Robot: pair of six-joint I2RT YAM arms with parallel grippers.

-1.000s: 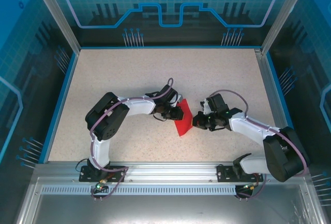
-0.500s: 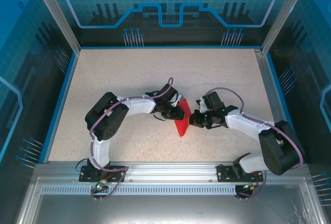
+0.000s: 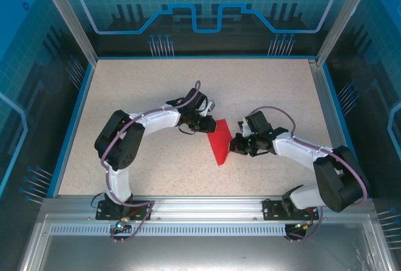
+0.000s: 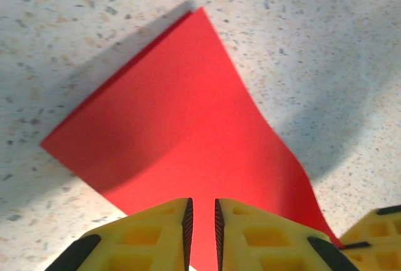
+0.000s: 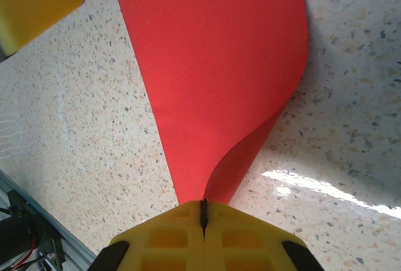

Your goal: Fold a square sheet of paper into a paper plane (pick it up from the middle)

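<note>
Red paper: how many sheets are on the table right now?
1. A single red sheet lies on the table, one end lifted and pinched in the right gripper. It looks folded, so a second could hide underneath.

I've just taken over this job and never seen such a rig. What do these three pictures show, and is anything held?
Two robot arms are bolted at the near edge of a speckled table, each ending in a two-finger gripper. The wide picture looks down from above and behind them; the other two come from a camera on each wrist, with that arm's yellow fingers at the bottom. Between the arms is a red paper, apparently folded over. The right gripper is shut on its narrow end, and the paper curls out of the jaws. The left gripper sits at the paper's other side, jaws almost together with a thin slit; whether it grips the paper I cannot tell.
</note>
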